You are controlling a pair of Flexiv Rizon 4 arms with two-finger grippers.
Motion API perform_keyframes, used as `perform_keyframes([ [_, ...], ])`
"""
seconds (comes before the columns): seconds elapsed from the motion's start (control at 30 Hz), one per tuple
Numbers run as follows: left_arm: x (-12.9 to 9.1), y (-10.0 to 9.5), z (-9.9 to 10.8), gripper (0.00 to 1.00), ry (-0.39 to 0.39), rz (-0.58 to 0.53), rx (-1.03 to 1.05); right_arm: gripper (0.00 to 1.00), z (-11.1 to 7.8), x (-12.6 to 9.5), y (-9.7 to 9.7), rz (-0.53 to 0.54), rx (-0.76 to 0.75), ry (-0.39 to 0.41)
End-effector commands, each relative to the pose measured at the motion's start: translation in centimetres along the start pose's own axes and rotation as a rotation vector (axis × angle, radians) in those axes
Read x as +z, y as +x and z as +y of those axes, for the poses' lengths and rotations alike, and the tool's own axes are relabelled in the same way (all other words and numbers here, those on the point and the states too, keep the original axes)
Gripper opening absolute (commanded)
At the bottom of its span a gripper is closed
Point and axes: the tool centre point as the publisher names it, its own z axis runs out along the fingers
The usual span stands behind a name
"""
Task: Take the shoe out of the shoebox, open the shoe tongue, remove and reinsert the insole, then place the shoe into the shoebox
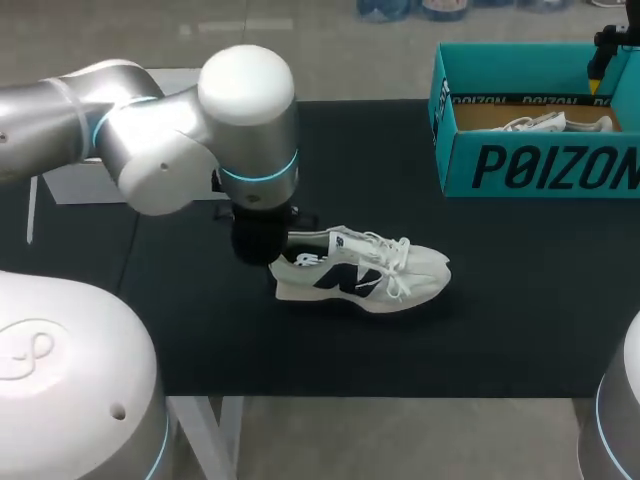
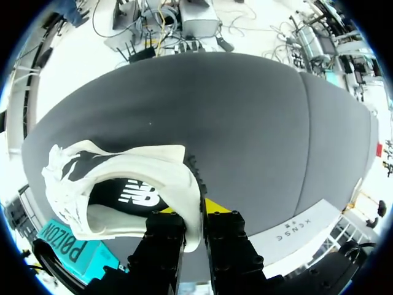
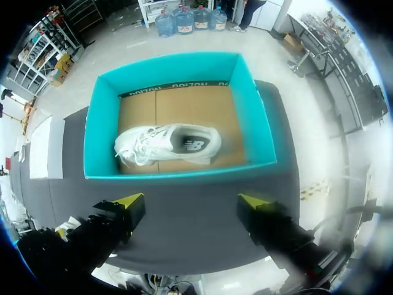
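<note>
2 shoes: 1 shoe (image 1: 360, 275) on table (image 1: 520, 320), well apart from shoebox (image 1: 530, 165); second shoe (image 3: 166, 144) inside it. Left gripper (image 2: 195, 216) clenched on heel (image 2: 184, 178); right gripper (image 3: 190, 201) released above shoebox. Best: pin heel firm, bring right gripper to tongue (image 1: 376, 252), lift gently.

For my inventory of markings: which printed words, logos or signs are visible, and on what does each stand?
Outer wall of the shoebox: large dark brand lettering, not quoted.
Its inner wall: the same lettering, small.
Side of the shoe on the table: dark letter logo.
Insole of the shoe in the box: small logo.
White box on the table: small dark print, not quoted.
</note>
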Motion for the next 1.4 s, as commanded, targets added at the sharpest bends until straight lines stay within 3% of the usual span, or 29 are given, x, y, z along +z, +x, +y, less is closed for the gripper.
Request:
perform_keyframes([
  [0.03, 1.1, -1.0, 0.1, 0.00, 0.002, 0.030, -0.011, 1.00, -0.1, 0.0, 0.0, -0.001, 0.001, -0.001],
  [0.47, 3.0, -1.6, -0.5, 0.00, -0.013, 0.084, -0.033, 1.00, -0.1, 0.0, 0.0, -0.001, 0.001, -0.001],
  [0.5, 3.0, -1.7, -0.5, 0.07, -0.016, 0.091, -0.034, 1.00, -0.1, 0.0, 0.0, -0.001, 0.001, -0.001],
  [0.53, 3.0, -1.7, -0.5, 0.43, -0.014, 0.091, -0.035, 1.00, -0.1, 0.0, 0.0, -0.001, 0.001, -0.001],
  [0.57, 2.9, -1.6, -0.4, 1.00, -0.016, 0.098, -0.046, 1.00, -0.1, 0.0, 0.0, -0.001, 0.001, -0.001],
  [0.73, 1.3, -1.0, 0.1, 1.00, -0.068, 0.112, -0.077, 1.00, -0.1, 0.0, 0.0, -0.001, 0.001, -0.001],
  [0.9, -3.1, 0.4, 0.9, 1.00, -0.179, 0.103, -0.129, 1.00, -0.1, 0.0, 0.0, -0.001, 0.001, -0.001],
  [1.0, -5.2, 2.0, 1.8, 1.00, -0.196, 0.076, -0.189, 1.00, -0.1, 0.0, 0.0, -0.001, 0.001, -0.001],
  [1.2, -6.7, 6.3, 3.2, 1.00, -0.082, -0.078, -0.344, 1.00, -0.1, 0.0, 0.0, -0.001, 0.001, -0.001],
  [1.23, -6.9, 7.1, 3.2, 1.00, -0.018, -0.180, -0.365, 1.00, -0.1, 0.0, 0.0, -0.001, 0.001, -0.001],
  [1.3, -7.2, 8.5, 3.1, 1.00, 0.033, -0.269, -0.414, 1.00, -0.1, 0.0, 0.0, -0.001, 0.001, -0.001],
  [1.33, -7.4, 9.0, 3.0, 1.00, 0.124, -0.407, -0.425, 1.00, -0.1, 0.0, 0.0, -0.001, 0.001, -0.001],
  [1.37, -7.5, 9.7, 2.9, 1.00, 0.168, -0.490, -0.459, 1.00, -0.1, 0.0, 0.0, -0.001, 0.001, -0.001],
  [1.4, -7.4, 10.4, 2.9, 1.00, 0.159, -0.502, -0.496, 1.00, -0.1, 0.0, 0.0, -0.001, 0.001, -0.001],
])
